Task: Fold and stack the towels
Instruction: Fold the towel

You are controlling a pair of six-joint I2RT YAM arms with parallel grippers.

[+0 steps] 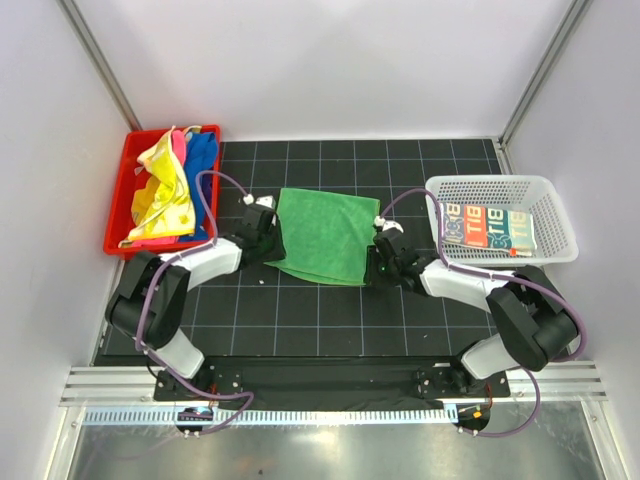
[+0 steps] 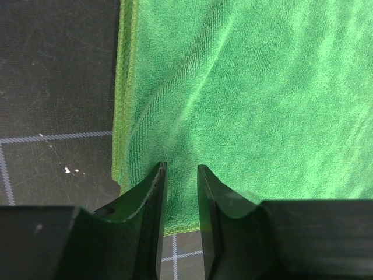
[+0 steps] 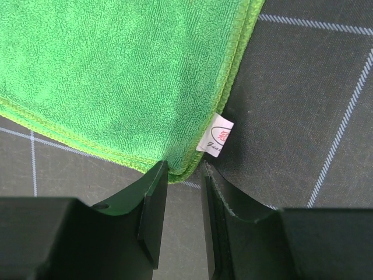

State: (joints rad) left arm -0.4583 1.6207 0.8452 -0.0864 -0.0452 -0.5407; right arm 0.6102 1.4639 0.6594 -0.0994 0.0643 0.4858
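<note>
Left gripper (image 2: 180, 169), right gripper (image 3: 185, 166) hovering, jaws narrow, at near corners of green towel (image 1: 325, 232) lying mid mat (image 1: 300, 310); whether pinching, cannot tell. Lettered towel (image 1: 490, 225) sitting in basket (image 1: 490, 182); other towels (image 1: 165, 195) waiting in red bin (image 1: 115, 215).

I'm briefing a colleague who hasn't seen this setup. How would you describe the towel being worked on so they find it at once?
On the black gridded mat, look midway between the red bin at left and the white basket at right. The green towel lies flat there, the only cloth outside a container.
</note>
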